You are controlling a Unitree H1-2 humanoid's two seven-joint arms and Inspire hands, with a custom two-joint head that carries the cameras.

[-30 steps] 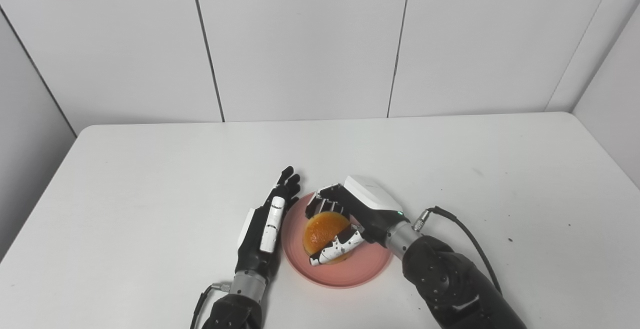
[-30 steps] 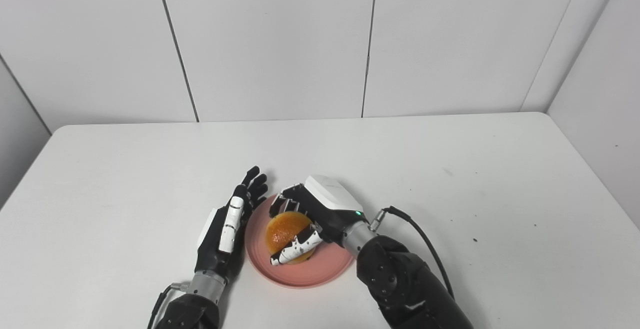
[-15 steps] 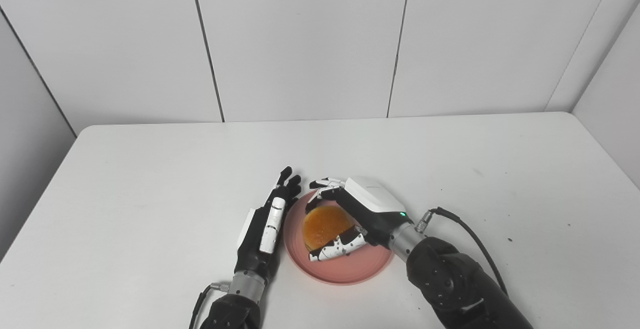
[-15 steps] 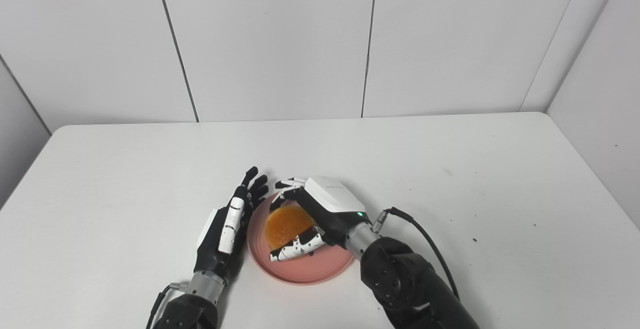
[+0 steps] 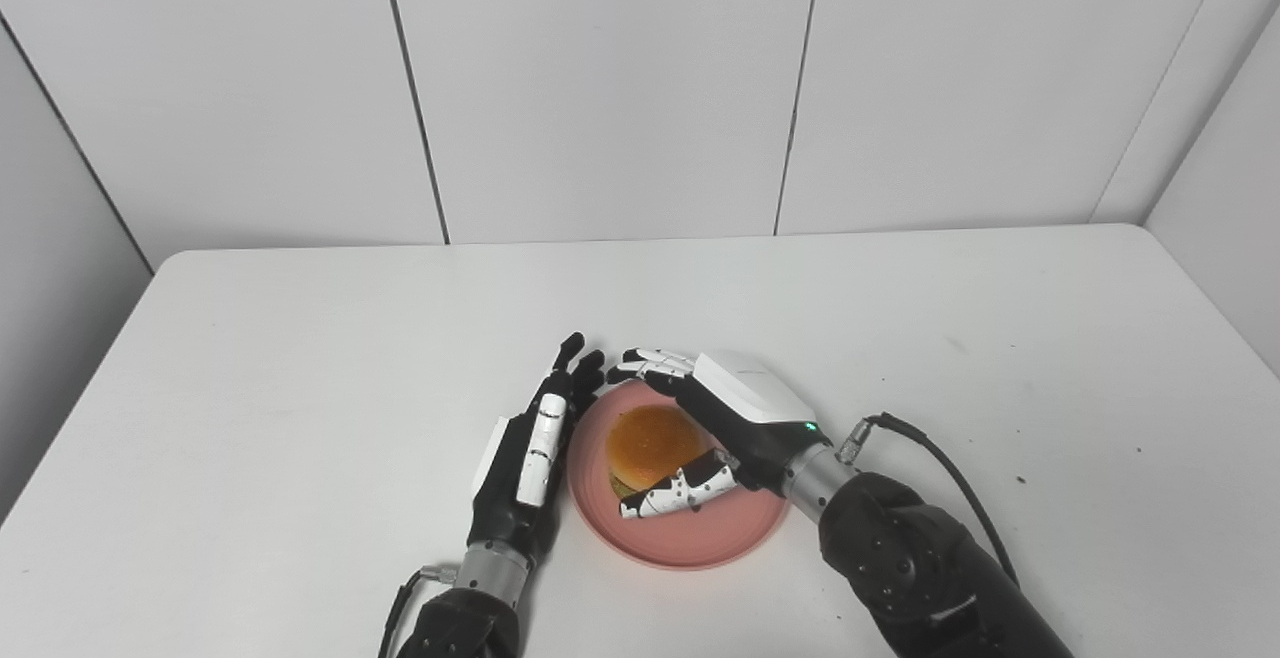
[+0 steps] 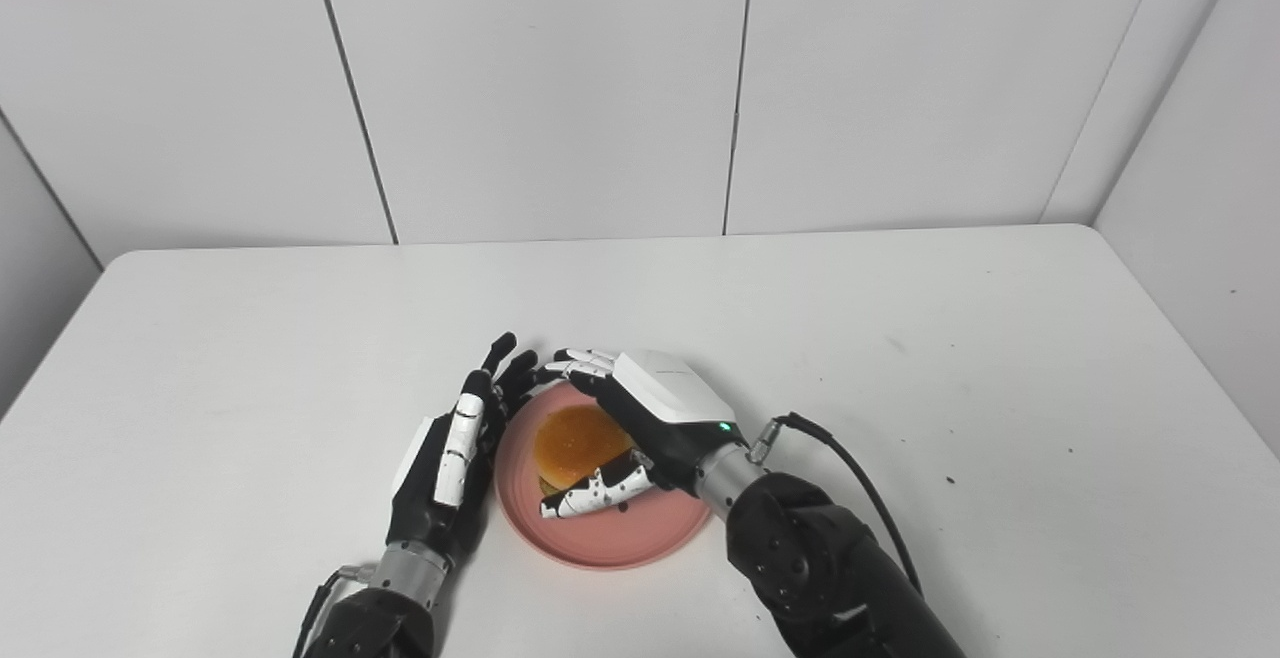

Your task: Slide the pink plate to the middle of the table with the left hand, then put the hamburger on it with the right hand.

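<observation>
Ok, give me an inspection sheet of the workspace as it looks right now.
Surface: white table, a few small dark specks at right.
Job's things: hamburger sits on pink plate.
Clutter: nothing seen.
Hands: left hand open, on edge beside the plate's left rim; right hand open around the hamburger, fingers spread.
Cables: black cable at right wrist; another at left wrist.
Surroundings: white panelled walls.

The left robot hand (image 5: 525, 453) lies stretched forward, on edge, fingers straight and close together, holding nothing. The right robot hand (image 5: 715, 428) reaches in from the right with its white back turned up, fingers (image 5: 655, 362) spread wide ahead and thumb (image 5: 678, 491) extended below, clasping nothing. Both forearms enter from the bottom edge.
</observation>
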